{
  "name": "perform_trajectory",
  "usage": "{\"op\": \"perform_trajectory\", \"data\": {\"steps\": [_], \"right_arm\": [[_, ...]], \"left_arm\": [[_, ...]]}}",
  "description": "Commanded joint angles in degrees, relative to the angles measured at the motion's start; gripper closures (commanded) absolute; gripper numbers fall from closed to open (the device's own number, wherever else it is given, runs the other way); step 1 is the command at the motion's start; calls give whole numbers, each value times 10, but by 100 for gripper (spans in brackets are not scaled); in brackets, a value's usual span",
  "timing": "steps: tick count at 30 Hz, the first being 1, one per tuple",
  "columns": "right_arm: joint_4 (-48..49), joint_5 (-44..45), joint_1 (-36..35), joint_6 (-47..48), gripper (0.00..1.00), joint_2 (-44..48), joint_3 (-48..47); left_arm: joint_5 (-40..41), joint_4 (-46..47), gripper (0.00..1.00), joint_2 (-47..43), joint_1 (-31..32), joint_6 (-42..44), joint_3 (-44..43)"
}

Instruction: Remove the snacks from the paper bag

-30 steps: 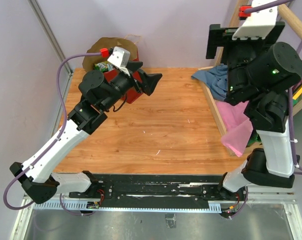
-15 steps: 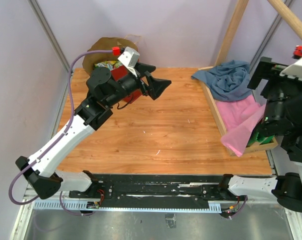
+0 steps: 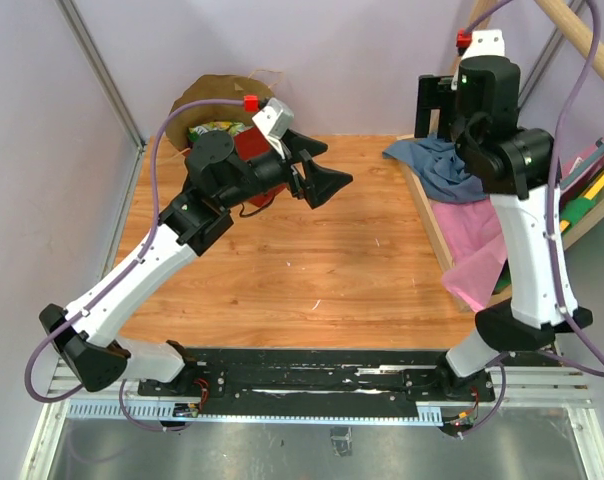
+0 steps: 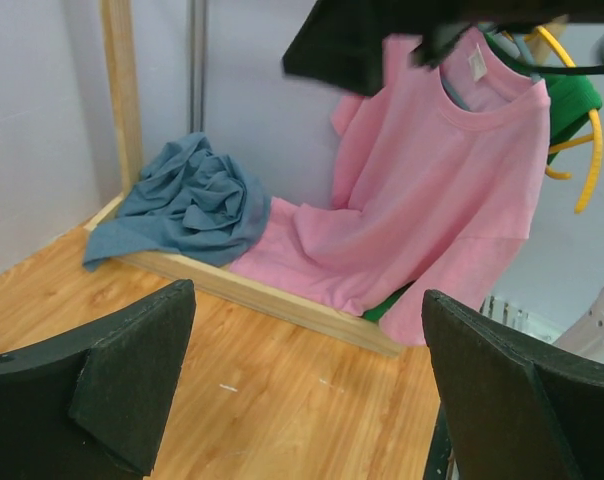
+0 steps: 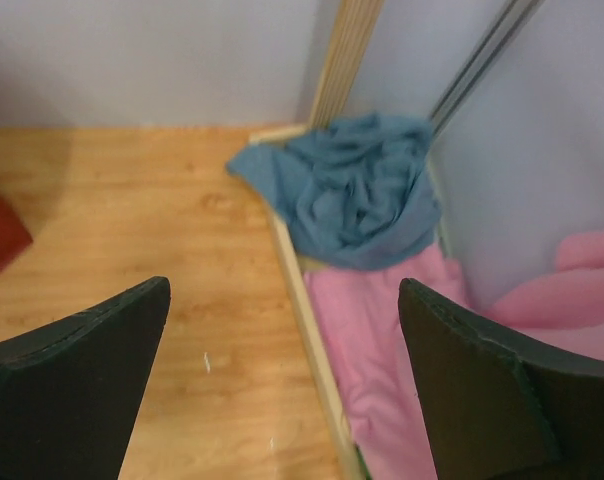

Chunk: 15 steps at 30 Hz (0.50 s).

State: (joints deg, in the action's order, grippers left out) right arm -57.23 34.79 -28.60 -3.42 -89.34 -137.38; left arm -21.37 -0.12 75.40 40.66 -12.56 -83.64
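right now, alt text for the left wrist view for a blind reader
The left claw stands open and empty above the wooden table, its black fingers at the bottom corners. Beyond, a crumpled blue garment and a pink t-shirt lie along a low wooden rail.

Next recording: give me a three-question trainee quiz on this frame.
1. True or false: the left pincer grips a packet.
2. Which cloth lies nearer the back wall? A: blue cloth; B: pink cloth.
3. Fill in: the snacks lie inside the paper bag at the table's far ___ corner.
Key: 1 false, it is open and empty. 2 A. 3 left.
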Motion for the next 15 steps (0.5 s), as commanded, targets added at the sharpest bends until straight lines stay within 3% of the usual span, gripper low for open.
{"op": "perform_trajectory", "data": {"steps": [1,4,7,12,15], "right_arm": [[-21,-210,122,-124,1,41,37],[-48,-171,154,-133,1,38,7],[-83,-67,156,-123,1,34,-36],[-53,-5,144,-106,0,102,45],[-30,65,96,-77,0,131,84]], "left_arm": [[8,-19,0,-20,-4,28,-16],[7,-20,0,-13,-4,29,-19],[0,-15,0,0,-4,21,-23],[-16,0,0,15,-4,10,-21],[-46,13,0,25,-3,3,-22]]}}
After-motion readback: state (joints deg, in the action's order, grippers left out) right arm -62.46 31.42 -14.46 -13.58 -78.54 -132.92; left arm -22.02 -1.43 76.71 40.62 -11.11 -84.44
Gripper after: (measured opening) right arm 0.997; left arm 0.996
